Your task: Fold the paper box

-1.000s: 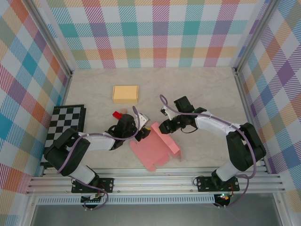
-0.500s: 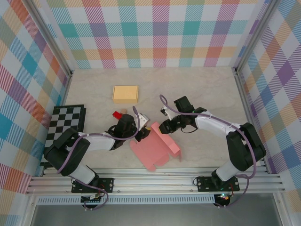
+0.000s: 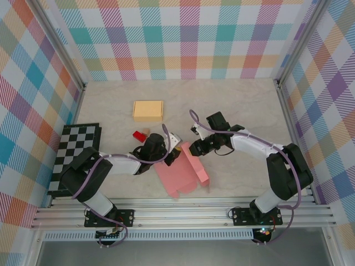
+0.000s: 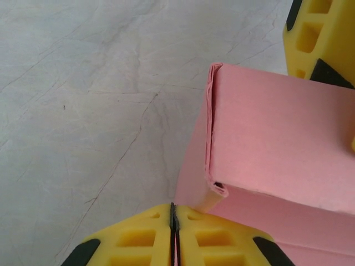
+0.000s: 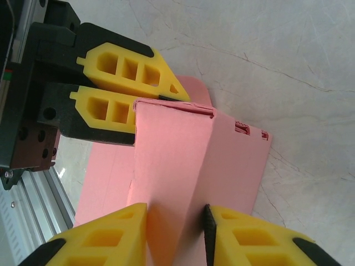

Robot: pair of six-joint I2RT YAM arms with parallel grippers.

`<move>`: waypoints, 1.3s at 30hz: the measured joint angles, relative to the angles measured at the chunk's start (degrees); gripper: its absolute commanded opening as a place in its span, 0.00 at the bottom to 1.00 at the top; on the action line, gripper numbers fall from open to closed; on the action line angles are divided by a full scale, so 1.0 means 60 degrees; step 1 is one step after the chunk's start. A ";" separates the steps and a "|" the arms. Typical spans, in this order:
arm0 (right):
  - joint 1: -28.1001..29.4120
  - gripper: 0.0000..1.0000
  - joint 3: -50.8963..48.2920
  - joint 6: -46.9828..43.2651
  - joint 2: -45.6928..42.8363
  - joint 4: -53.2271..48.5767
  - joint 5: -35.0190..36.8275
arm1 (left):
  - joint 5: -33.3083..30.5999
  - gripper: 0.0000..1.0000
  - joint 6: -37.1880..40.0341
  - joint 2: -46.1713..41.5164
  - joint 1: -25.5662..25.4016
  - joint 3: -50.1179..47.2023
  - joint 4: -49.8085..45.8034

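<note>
The pink paper box (image 3: 180,174) lies partly folded on the marble tabletop between both arms. One wall stands raised along its right side. My left gripper (image 3: 173,151) is at the box's far left corner. In the left wrist view its jaws (image 4: 173,213) are pressed together, and the corner of a pink flap (image 4: 194,172) runs into their seam. My right gripper (image 3: 194,148) is at the far right corner. Its jaws (image 5: 176,221) are closing on a raised pink fold (image 5: 183,166). The left gripper's yellow fingers (image 5: 127,69) show just beyond that fold.
A yellow box (image 3: 148,110) lies further back on the table. A small red object (image 3: 138,134) sits just left of my left gripper. A checkerboard (image 3: 77,147) lies along the left wall. Plaid walls close three sides, and an aluminium rail (image 3: 183,213) runs along the front.
My left gripper moved right to the box corner and went from open to shut. The pink box shifted and its raised part folded in narrower. The right gripper barely moved.
</note>
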 measured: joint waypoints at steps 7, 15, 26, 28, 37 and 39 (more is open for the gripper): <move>-0.0095 0.29 0.0135 0.0007 0.0117 -0.0120 0.0015 | -0.0208 0.08 -0.0117 0.0375 -0.0069 0.0353 0.0098; -0.0117 0.30 0.0193 0.0000 0.0113 -0.0204 0.0153 | -0.0685 0.13 -0.0157 0.0397 -0.0208 0.0474 0.0022; 0.0076 0.30 0.0175 -0.0357 0.0138 -0.0066 -0.0146 | 0.0412 0.46 0.0058 -0.0947 0.0142 -0.0379 -0.0572; 0.0073 0.30 0.0175 -0.0437 0.0146 -0.0069 -0.0178 | 0.0820 0.48 0.0109 -0.0980 0.0215 -0.0379 -0.0597; 0.0055 0.30 0.0277 -0.0852 0.0222 -0.0197 -0.0291 | 0.0933 0.46 0.0251 0.0102 0.0266 -0.0036 -0.0667; 0.0055 0.30 0.0302 -0.0856 0.0251 -0.0229 -0.0317 | 0.0798 0.45 0.0251 0.0310 0.0262 -0.0036 -0.0583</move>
